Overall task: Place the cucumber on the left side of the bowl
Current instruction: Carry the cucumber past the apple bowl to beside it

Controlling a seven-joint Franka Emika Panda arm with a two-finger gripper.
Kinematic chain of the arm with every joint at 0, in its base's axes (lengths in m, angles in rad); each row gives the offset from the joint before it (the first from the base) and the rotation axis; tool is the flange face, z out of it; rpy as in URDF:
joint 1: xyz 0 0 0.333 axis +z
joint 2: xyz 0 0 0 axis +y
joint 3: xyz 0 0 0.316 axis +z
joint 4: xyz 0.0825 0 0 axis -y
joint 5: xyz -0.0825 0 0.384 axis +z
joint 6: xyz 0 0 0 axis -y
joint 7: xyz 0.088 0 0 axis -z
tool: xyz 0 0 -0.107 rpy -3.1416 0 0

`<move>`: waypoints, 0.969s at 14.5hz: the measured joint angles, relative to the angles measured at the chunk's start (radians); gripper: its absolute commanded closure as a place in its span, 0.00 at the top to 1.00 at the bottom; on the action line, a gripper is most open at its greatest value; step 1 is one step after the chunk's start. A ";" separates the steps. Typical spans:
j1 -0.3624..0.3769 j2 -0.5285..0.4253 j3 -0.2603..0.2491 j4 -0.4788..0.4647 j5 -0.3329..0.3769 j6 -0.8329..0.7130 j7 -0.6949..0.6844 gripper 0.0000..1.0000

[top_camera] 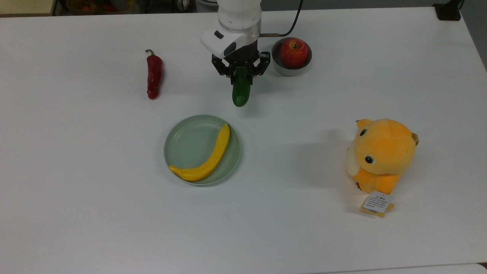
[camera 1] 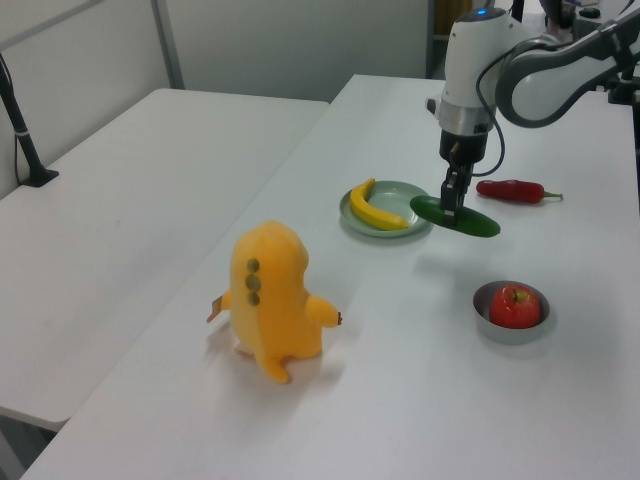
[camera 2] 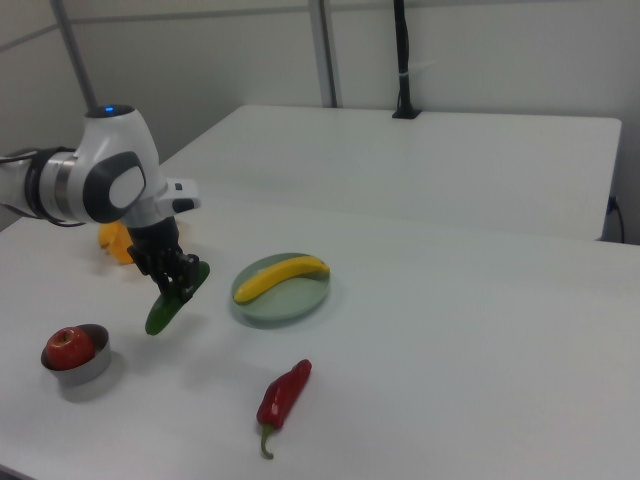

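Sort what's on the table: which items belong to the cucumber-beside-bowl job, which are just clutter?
Job items:
cucumber, held in the gripper
bowl, apple inside

Clutter:
apple
red chili pepper
banana
green plate, under the banana
orange plush toy

End effector (top_camera: 241,74): black fingers closed on the cucumber's middle, hanging off the white arm at twelve o'clock of the desk (top_camera: 76,213).
Cucumber (top_camera: 241,93): dark green, lengthwise, free tip pointing to six o'clock.
Bowl (top_camera: 291,69): grey metal, at three o'clock of the end effector, just beside it, with a red apple (top_camera: 293,52) inside.
Red pepper (top_camera: 154,74): lies at nine o'clock of the cucumber, well apart.
Plate (top_camera: 190,142): pale green, at six o'clock of the cucumber, carrying a yellow banana (top_camera: 207,160).
Plush toy (top_camera: 381,156): orange, at four o'clock, with a paper tag.
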 measured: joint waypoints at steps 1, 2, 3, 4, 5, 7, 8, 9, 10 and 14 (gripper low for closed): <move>0.003 -0.008 0.000 0.011 0.007 -0.036 0.004 0.23; 0.009 -0.015 0.001 0.027 0.027 -0.073 0.006 0.23; 0.014 -0.024 0.003 0.041 0.055 -0.102 0.007 0.23; 0.019 -0.033 0.006 0.052 0.081 -0.125 0.007 0.23; 0.024 -0.041 0.013 0.059 0.101 -0.144 0.011 0.23; 0.037 -0.058 0.031 0.062 0.121 -0.156 0.052 0.23; 0.045 -0.065 0.044 0.063 0.127 -0.157 0.085 0.23; 0.052 -0.070 0.060 0.064 0.135 -0.157 0.125 0.23; 0.060 -0.072 0.077 0.064 0.141 -0.157 0.162 0.23; 0.101 -0.072 0.148 0.064 0.144 -0.157 0.296 0.23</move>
